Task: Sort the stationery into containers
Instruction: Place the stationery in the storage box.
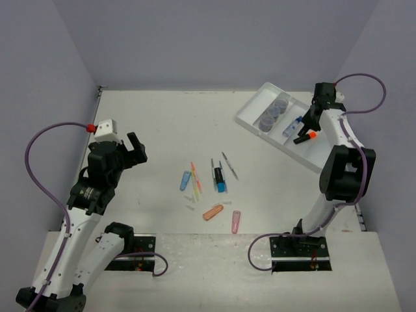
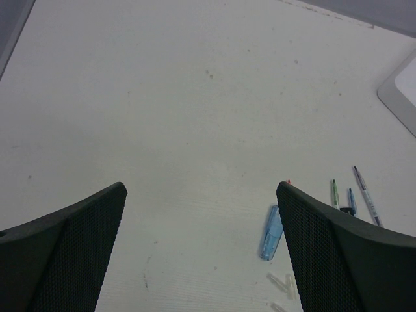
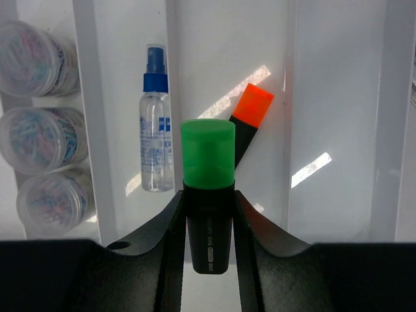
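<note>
Worktop [image 1: 162,123]: off-white, matt, faintly speckled.
Far right: one white divided tray [image 1: 257,107], set at a slant.
Centre, loose cluster: blue capsule [image 1: 186,180]; orange pen [image 1: 195,175]; green thin pen [image 1: 212,167]; blue-capped highlighter [image 1: 220,179]; grey thin pen [image 1: 229,166]; small clear pieces [image 1: 190,203].
Nearer the front edge: orange capsule [image 1: 212,212] and pink capsule [image 1: 235,221], lying apart.

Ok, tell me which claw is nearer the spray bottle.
Right. The right claw, gripping a green-capped highlighter, is over the tray just beside the spray bottle; the left claw sits far across the table.
</note>
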Motion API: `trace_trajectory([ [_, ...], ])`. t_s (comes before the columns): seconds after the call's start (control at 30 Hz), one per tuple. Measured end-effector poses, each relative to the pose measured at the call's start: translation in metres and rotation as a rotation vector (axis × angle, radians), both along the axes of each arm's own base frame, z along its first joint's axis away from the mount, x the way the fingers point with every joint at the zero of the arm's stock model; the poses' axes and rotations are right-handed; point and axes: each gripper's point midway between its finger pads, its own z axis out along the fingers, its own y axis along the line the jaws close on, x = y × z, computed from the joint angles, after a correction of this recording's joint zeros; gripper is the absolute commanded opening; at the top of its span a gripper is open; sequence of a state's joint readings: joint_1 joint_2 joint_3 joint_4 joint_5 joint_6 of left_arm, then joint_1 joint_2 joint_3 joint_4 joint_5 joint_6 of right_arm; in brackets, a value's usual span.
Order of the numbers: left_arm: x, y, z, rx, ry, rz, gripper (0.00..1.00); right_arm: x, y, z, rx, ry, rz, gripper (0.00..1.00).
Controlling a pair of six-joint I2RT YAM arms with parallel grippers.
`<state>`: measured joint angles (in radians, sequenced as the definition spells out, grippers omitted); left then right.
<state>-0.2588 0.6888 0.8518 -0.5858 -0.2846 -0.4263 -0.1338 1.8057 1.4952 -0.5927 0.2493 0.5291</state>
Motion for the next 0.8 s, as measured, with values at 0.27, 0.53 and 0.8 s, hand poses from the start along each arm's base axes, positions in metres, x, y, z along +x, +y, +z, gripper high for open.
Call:
trace_trajectory([
  [0.27, 0.0, -0.001, -0.007, 0.001, 0.018, -0.007, 1.0, 0.031, -0.019, -0.046, 0.004, 0.081, -0.019, 0.19],
  [0.53, 0.0, -0.001, -0.007, 0.001, 0.017, -0.008, 1.0, 0.048, -0.023, -0.057, 0.004, 0.108, -0.016, 0.62],
  [0.8, 0.0, -0.001, -0.007, 0.001, 0.017, -0.007, 1.0, 0.027, -0.004, -0.043, 0.004, 0.107, 0.027, 0.6],
])
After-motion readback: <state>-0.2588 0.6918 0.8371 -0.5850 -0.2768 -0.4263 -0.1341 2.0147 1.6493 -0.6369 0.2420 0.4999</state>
